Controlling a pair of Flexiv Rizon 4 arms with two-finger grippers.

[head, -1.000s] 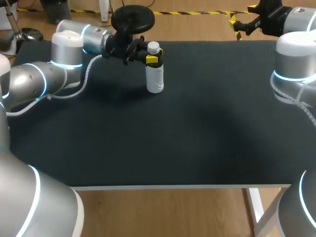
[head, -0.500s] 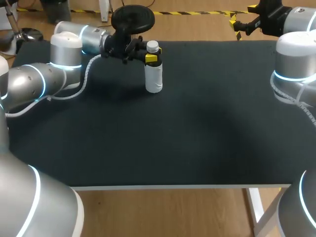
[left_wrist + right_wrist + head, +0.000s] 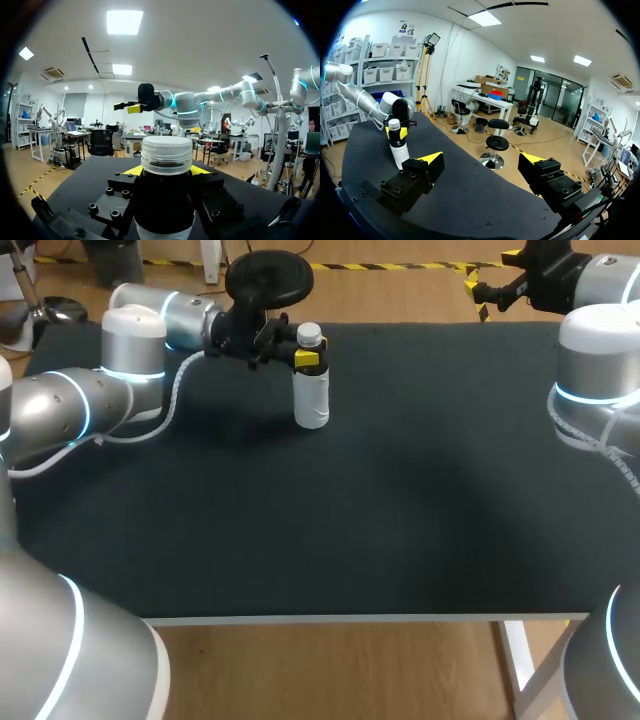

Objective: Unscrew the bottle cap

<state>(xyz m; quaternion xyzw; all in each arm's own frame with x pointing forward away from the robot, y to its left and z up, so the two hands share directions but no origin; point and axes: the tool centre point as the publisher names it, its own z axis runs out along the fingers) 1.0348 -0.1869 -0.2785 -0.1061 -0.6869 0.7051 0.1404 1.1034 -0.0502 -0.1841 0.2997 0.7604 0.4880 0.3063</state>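
A black-topped table (image 3: pixel 380 500) carries 1 white bottle (image 3: pixel 311 400), standing upright near its far edge.

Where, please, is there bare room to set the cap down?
The black table is bare from the bottle to the near edge and across to the right. Only the far left is crowded, where the left gripper clasps the bottle.

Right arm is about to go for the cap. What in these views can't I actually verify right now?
Head view: how the fingers of the left gripper seat on the bottle is too small to judge.
Left wrist view: the bottle's base is cut off by the picture's edge, and the bottle hides most of the yellow tips.
The cap: whether it is already loosened shows in no view; it is tiny in the right wrist view.
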